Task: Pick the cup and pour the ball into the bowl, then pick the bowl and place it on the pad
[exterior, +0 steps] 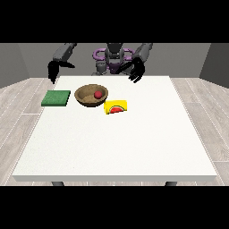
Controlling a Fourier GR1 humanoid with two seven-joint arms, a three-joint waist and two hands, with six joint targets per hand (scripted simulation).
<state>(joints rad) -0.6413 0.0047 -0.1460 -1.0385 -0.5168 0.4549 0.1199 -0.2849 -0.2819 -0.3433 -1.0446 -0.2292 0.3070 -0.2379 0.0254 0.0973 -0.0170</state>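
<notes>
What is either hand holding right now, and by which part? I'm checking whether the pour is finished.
Nothing is held. Both hands, at the view's left and at the view's right, hang apart from the yellow cup and wooden bowl.

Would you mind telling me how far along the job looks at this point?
Pouring looks done: the ball sits inside the bowl, and the cup lies on its side beside it. Nothing is in hand; the hand at the view's left and the hand at the view's right hang at the table's far edge. Left: moving the bowl onto the pad.
</notes>
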